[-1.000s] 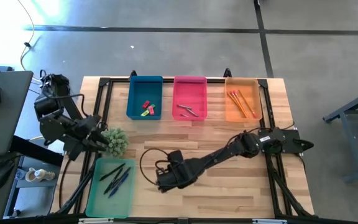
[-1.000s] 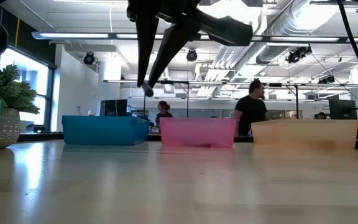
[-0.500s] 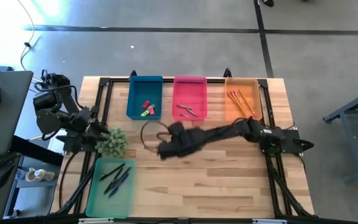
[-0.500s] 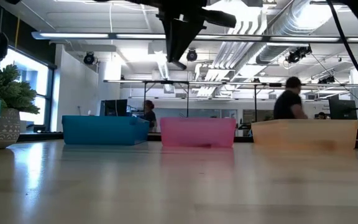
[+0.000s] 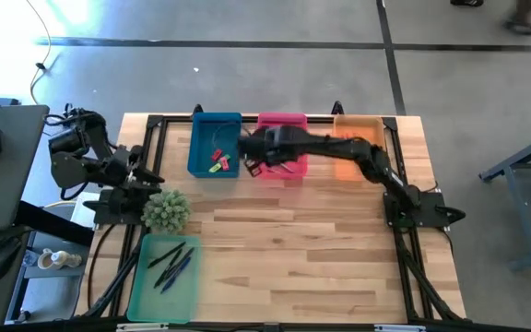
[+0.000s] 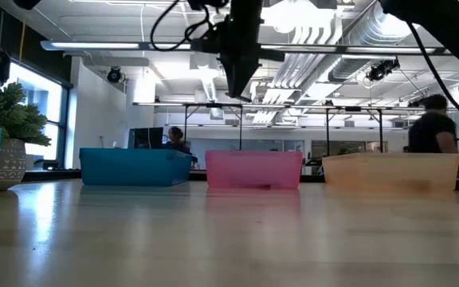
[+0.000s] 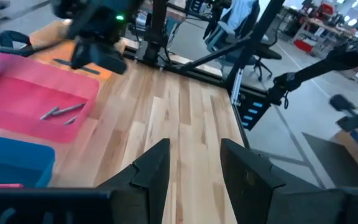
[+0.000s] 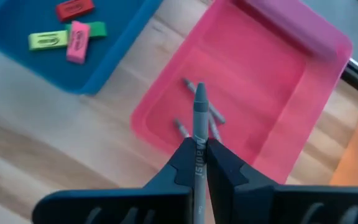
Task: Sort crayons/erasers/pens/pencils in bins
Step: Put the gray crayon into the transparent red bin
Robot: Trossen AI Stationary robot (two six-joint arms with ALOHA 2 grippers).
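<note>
Table [image 5: 339, 258]: wood top, bare of loose items from what I can see; every item in view sits in a bin or in the right gripper.
Bins: blue bin [image 5: 203, 138], pink bin [image 5: 295, 122] and orange bin [image 5: 365, 164] in a row along the far edge; green bin [image 5: 146, 286] alone at the near left corner, beside a potted plant [image 5: 167, 210].
Right arm: stretched from its base at the right edge across to the far row, wrist over the near left part of the pink bin.
Right gripper [image 8: 197, 165]: clamped shut on a grey crayon [image 8: 198, 134], which sticks out forward past the fingertips and points down into the pink bin.
Left arm: at the left edge by the plant, still moving slowly.
Left gripper [image 7: 194, 165]: fingers apart, nothing between them.
Pens [image 5: 171, 262]: dark sticks lying in the green bin.
Pencils [image 5: 356, 150]: orange sticks in the orange bin.
Erasers [image 8: 70, 31]: red, pink, green and yellow blocks in the blue bin.
Other crayons [image 8: 210, 115]: a few grey ones on the pink bin floor, right under the held one.
Step in hand: my read is drop-off of the held crayon into the pink bin, likely close to the last item.
Next move: looks like it only needs to lower a touch and let go; keep the tip inside the near wall, since the wrist hangs near that edge and the crayon could bounce out onto the wood.
</note>
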